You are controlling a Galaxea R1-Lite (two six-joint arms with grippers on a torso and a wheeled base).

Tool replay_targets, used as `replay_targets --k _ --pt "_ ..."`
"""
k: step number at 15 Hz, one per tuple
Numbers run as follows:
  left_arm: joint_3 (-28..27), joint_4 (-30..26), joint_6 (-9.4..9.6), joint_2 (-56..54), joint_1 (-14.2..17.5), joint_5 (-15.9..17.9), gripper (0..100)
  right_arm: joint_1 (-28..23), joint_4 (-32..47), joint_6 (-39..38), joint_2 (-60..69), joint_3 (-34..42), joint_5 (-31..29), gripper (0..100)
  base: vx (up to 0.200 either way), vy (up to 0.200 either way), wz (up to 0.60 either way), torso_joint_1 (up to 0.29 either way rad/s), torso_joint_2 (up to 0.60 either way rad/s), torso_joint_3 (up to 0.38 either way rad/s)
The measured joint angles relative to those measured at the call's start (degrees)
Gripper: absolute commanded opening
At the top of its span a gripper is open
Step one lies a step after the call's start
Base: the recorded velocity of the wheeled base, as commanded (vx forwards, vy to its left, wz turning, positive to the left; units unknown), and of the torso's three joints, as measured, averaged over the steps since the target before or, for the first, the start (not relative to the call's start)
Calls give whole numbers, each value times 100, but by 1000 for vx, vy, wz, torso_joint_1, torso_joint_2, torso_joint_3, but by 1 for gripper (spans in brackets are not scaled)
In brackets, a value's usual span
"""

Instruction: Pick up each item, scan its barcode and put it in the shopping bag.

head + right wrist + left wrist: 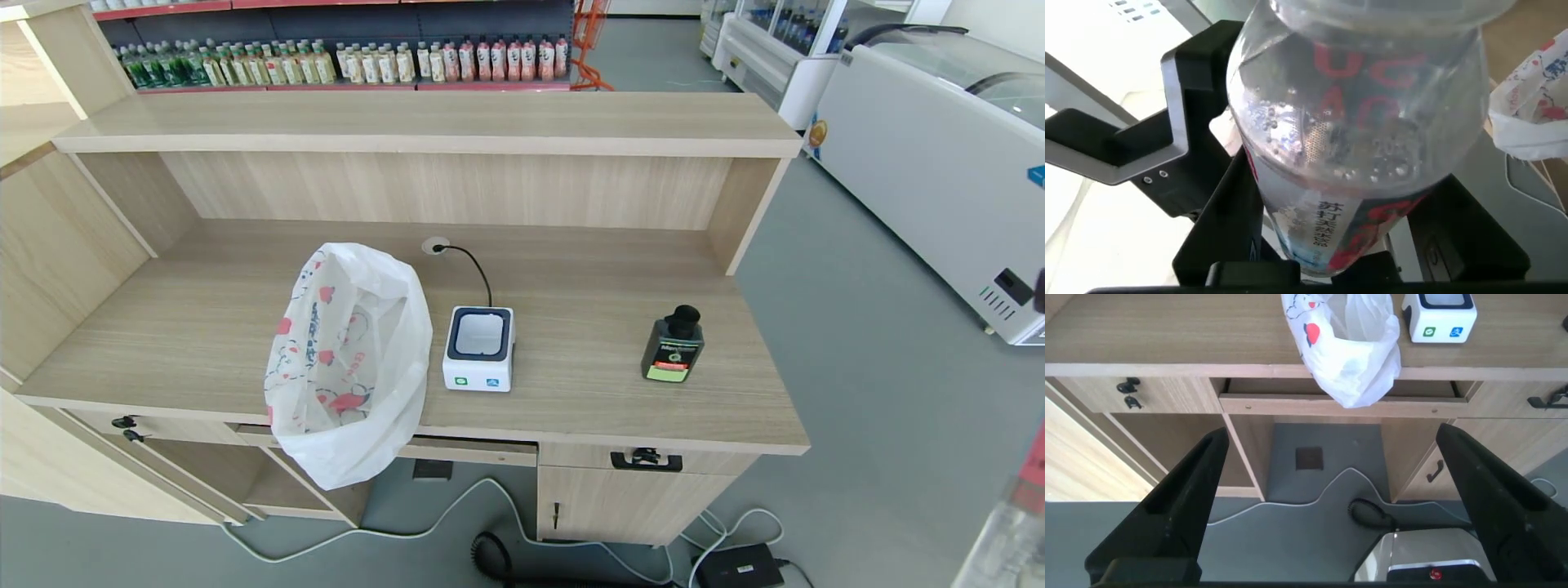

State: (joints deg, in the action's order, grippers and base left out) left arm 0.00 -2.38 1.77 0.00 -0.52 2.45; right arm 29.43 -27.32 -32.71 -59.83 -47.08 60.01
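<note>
A white shopping bag (347, 359) with red print stands open on the wooden counter (571, 408), hanging over its front edge. To its right sits a white barcode scanner (480, 349), and further right a dark bottle (673, 346) with a black cap stands upright. A clear water bottle (1364, 147) with a red label is held in my right gripper (1355, 98), which is shut on it; this water bottle (1008, 523) is off the counter's right end, low down. My left gripper (1331, 506) hangs open and holds nothing, out in front of the counter, short of the bag (1347, 343).
The counter has a raised back ledge (424, 122) and side walls. A drawer (1339, 396) under the bag is slightly pulled out. Cables and a power brick (739, 565) lie on the floor. Chest freezers (939, 147) stand to the right, and a drinks shelf (343, 61) stands behind.
</note>
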Motion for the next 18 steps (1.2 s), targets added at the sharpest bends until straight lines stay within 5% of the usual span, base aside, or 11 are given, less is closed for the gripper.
replay_targets --k 18 --pt "0 2 0 0 0 0 100 -79 6 37 134 20 -7 0 0 0 0 0 0 0"
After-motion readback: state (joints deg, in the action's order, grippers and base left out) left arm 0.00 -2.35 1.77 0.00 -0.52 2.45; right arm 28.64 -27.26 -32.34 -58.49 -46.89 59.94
